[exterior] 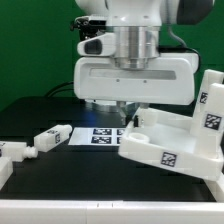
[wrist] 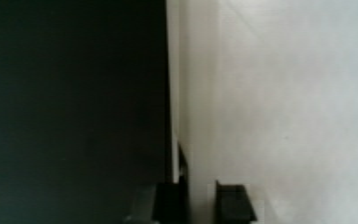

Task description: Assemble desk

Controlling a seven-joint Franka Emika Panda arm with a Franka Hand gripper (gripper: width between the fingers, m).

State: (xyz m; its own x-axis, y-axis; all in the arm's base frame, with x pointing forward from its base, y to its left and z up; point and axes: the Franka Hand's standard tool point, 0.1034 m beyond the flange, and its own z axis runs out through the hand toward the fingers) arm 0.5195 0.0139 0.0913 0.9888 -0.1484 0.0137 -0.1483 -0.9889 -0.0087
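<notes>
The desk's white tabletop (exterior: 165, 152) sits tilted at the exterior view's right, a tag on its near side. One white leg (exterior: 212, 100) rises from its far right corner, and another white leg rises beside it. My gripper (exterior: 127, 108) hangs straight down at the tabletop's left corner. In the wrist view, the gripper (wrist: 201, 202) is shut on the tabletop's thin edge. The white tabletop surface (wrist: 274, 100) fills half that view, and a dark finger (wrist: 234, 204) lies against it.
A loose white leg (exterior: 52, 136) lies on the black table at the exterior view's left, and two more white parts (exterior: 10, 158) sit at the left edge. The marker board (exterior: 98, 134) lies flat below the arm.
</notes>
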